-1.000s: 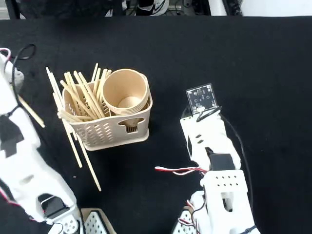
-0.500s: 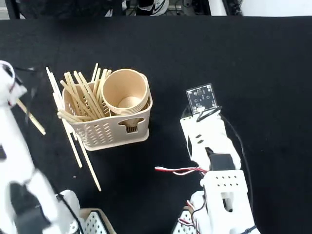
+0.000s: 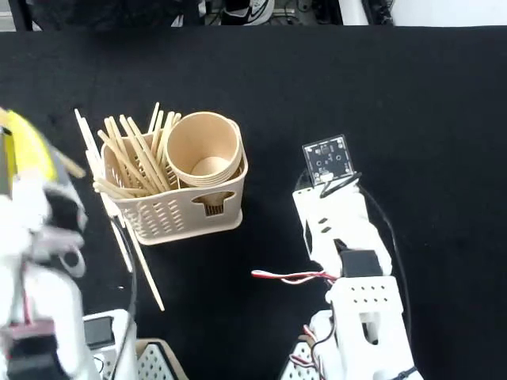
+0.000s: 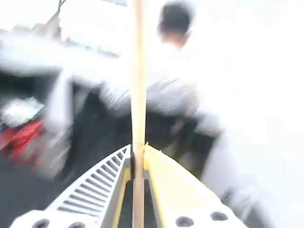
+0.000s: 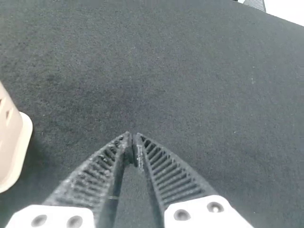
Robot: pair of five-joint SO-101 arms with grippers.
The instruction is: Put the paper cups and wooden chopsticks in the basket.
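Note:
A beige basket (image 3: 186, 210) stands left of the table's middle, holding stacked paper cups (image 3: 203, 150) and several wooden chopsticks (image 3: 131, 158). More chopsticks (image 3: 142, 269) lie on the black cloth by the basket's left side. My left gripper (image 4: 137, 154) is lifted high at the table's left edge, shut on a single chopstick (image 4: 137, 95) that stands straight out between the jaws; the held chopstick's tip (image 3: 70, 165) shows beside the yellow jaw. My right gripper (image 5: 131, 140) hovers low over bare cloth to the right of the basket (image 5: 9, 147), shut with nothing in it.
The right arm (image 3: 341, 237) stretches from the front edge toward the middle, its wrist camera board (image 3: 327, 159) level with the basket. Black cloth (image 3: 380, 95) covers the table, bare at the back and right.
The left arm has risen from the table's left edge toward the camera, carrying a chopstick up off the cloth. The right arm has not moved.

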